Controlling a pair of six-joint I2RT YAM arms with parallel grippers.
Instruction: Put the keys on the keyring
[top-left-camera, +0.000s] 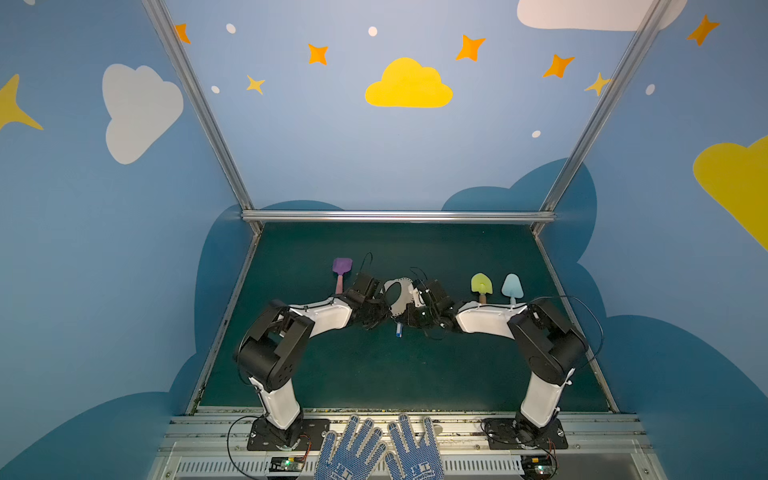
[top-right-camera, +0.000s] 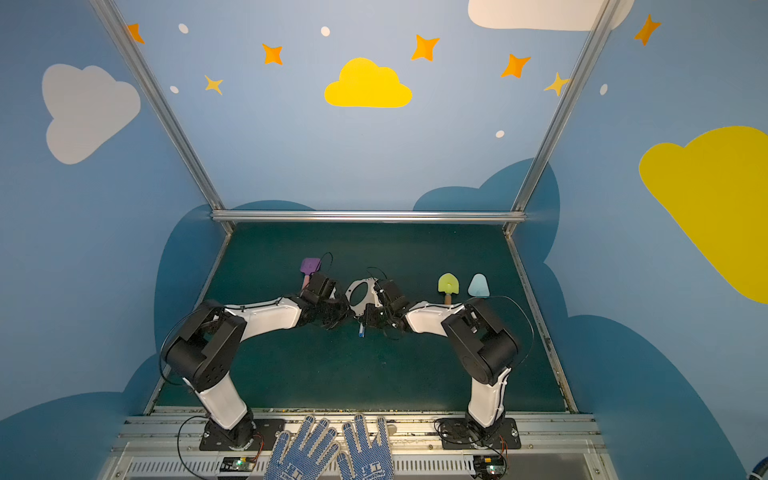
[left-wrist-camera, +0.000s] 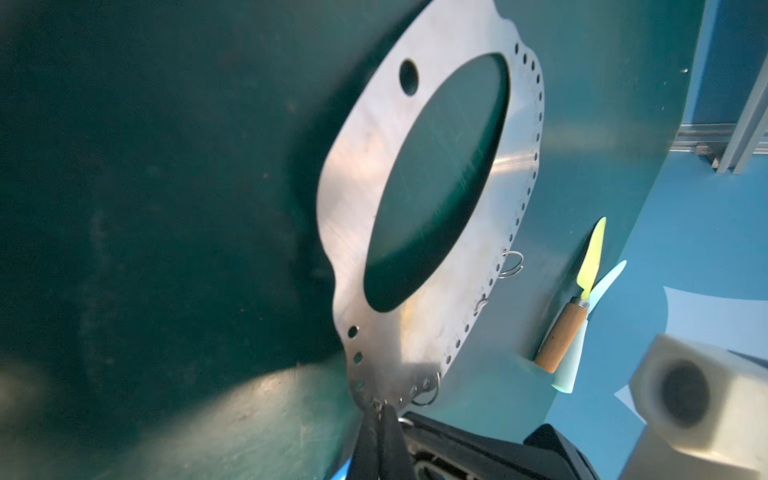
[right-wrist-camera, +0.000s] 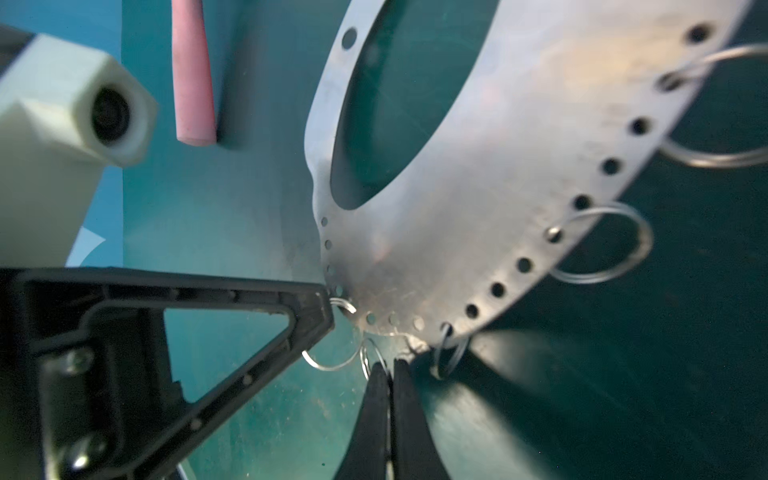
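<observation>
The keyring (top-left-camera: 398, 297) (top-right-camera: 360, 293), a flat grey oval metal band with holes along its edge, is held tilted above the green mat between both grippers. My left gripper (left-wrist-camera: 380, 409) is shut on its narrow end, where several small holes sit. My right gripper (right-wrist-camera: 390, 365) is shut on a thin wire ring (right-wrist-camera: 368, 357) at the band's edge, close to the left gripper's black finger (right-wrist-camera: 307, 316). More wire rings (right-wrist-camera: 602, 245) hang from the holes. The keys, a blue tag (top-left-camera: 399, 330) (top-right-camera: 362, 331), show just below the grippers; whether they hang or lie on the mat I cannot tell.
A purple toy shovel (top-left-camera: 342, 270) lies behind the left arm. A yellow-green shovel (top-left-camera: 481, 285) and a light blue one (top-left-camera: 512, 286) lie behind the right arm. Two blue dotted gloves (top-left-camera: 374, 451) rest on the front rail. Blue walls and metal posts enclose the mat.
</observation>
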